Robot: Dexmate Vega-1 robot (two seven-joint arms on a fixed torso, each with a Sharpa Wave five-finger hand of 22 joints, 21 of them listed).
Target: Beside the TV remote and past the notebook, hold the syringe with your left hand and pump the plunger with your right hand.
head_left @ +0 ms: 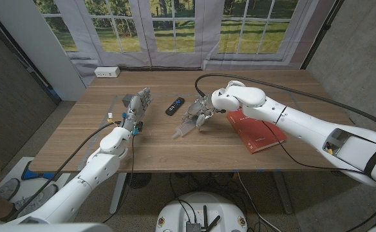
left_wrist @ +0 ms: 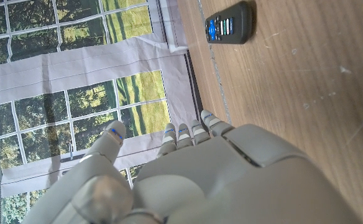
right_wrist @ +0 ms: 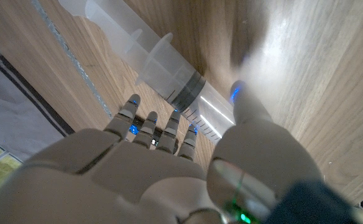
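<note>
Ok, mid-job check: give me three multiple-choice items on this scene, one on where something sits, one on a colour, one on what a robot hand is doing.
1. Where does the TV remote lie?
A. between the two robot hands
B. on the notebook
C. at the table's near edge

2. What colour is the notebook?
A. blue
B. red
C. green

3. What is the left robot hand doing?
A. gripping the syringe
B. pressing the remote
C. holding nothing, fingers extended

Answers:
1. A: in the head view the remote lies on the table with the left robot hand on one side and the right robot hand on the other.
2. B: its cover shows red beside the right arm.
3. C: the syringe lies at the right robot hand instead, and the left wrist view shows the left fingers straight with nothing in them.
</note>
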